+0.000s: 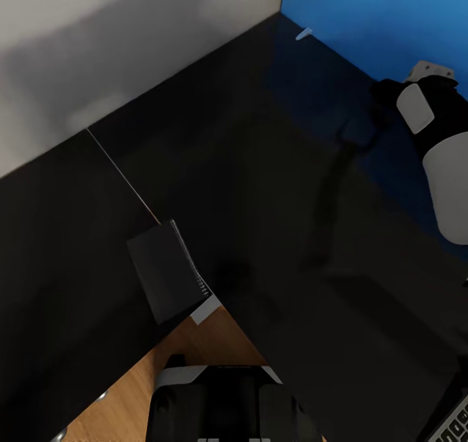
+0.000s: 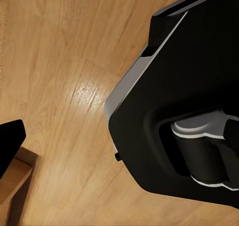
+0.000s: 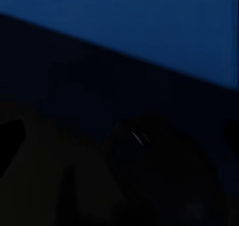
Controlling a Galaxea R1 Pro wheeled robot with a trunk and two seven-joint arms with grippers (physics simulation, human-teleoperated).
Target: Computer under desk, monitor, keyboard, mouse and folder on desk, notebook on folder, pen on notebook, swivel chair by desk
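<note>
Probably a reach along the desk's back edge, judging by the right arm stretched out beside the blue panel. Hard to name the target: shows as a dim rounded lump with two thin glints in the right wrist view, too dark to identify.

Right gripper: hangs low over the glossy black top near that back edge, dark against dark. Cannot tell how wide the jaws stand or whether anything sits between them. Left gripper: two dark fingertips in sight, down by the robot's base above the wood floor. They stand apart; nothing seen in its grasp.

Notebook: lies at the inner corner of the L, a white piece of the desk showing just past it over the floor. Pale sliver, probably the pen: rests at the far back corner, right against the panel and well apart from the notebook. Keyboard: just a corner of it showing at the near right edge.

To do the reach well: come down slowly, square the jaws to the target before closing, and keep the forearm off the panel. Mind the glossy top, since reflections blur where surface ends and object begins. Avoid sweeping toward the notebook, which looks easy to knock off the edge.

No brand or label anywhere; pale key lettering too small to read.
</note>
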